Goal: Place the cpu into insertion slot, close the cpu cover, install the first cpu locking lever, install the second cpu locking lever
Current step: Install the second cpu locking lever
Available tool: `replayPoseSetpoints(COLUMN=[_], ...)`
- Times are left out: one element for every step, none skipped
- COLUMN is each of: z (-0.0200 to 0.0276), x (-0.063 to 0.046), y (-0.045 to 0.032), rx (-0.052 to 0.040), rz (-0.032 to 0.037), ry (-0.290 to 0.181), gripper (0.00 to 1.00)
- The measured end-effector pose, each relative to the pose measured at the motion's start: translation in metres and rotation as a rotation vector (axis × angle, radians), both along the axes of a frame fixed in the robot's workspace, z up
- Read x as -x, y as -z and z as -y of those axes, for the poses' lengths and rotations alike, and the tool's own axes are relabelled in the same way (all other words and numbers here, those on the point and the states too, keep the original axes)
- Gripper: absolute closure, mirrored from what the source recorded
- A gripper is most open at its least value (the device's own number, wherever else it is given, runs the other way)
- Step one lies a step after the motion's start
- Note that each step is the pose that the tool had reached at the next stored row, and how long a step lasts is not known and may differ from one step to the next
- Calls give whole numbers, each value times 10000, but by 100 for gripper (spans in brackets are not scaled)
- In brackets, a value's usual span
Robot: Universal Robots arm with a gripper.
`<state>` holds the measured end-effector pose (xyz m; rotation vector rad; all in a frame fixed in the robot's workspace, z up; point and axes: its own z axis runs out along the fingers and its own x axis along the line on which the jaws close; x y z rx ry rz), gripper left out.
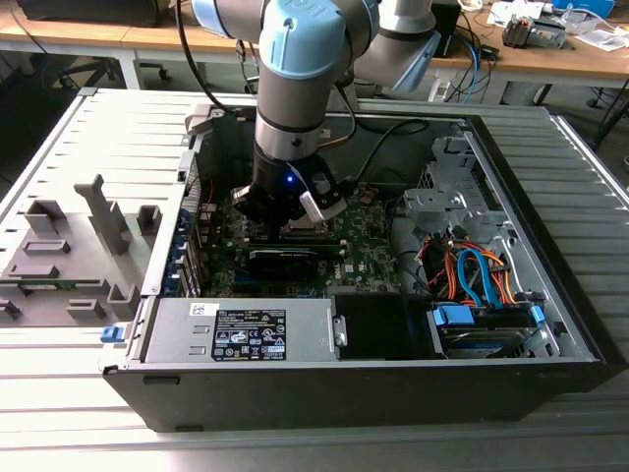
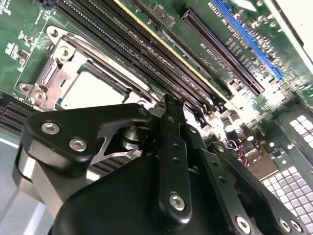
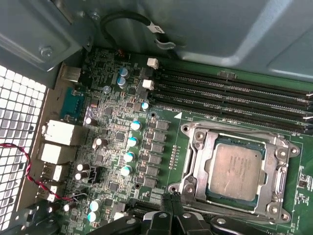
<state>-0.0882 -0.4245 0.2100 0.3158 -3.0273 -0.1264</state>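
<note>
Silver-grey, the cpu (image 3: 238,169) is seated flat in the insertion slot (image 3: 195,147), framed by the cpu cover (image 3: 279,182) (thin metal); the gripper (image 2: 168,105) is seen pressed together just beside it.

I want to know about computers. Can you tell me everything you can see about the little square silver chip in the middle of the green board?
The small flat square cpu has a dull silver-grey metal top. It lies flat in the insertion slot, on the green circuit board beside long black memory slots. The thin silvery metal cpu cover frames it, its window leaving the top bare. The black gripper hangs just beside the socket's edge, not touching the chip's top.
</note>
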Motion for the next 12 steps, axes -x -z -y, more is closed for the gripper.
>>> replayPoseSetpoints(z=[-1, -1, -1, -1, -1, -1, -1, -1, 0, 1, 4, 8], x=[0, 0, 0, 0, 0, 0, 0, 0, 0, 0, 0, 0], y=[7, 15, 27, 33, 38, 47, 52, 56, 59, 61, 65, 68], rx=[-28, -71, -161, -209, -246, -322, -350, -368, -370, -372, -372, -371], rz=[-3, -8, -15, -16, -17, -18, -18, -17, -17, -17, -19, -19], ry=[-1, 0, -1, -1, 0, 0, 0, 0, 0, -1, -1, -1], gripper=[89, 89, 89, 89, 89, 89, 89, 89, 89, 89, 89, 89])
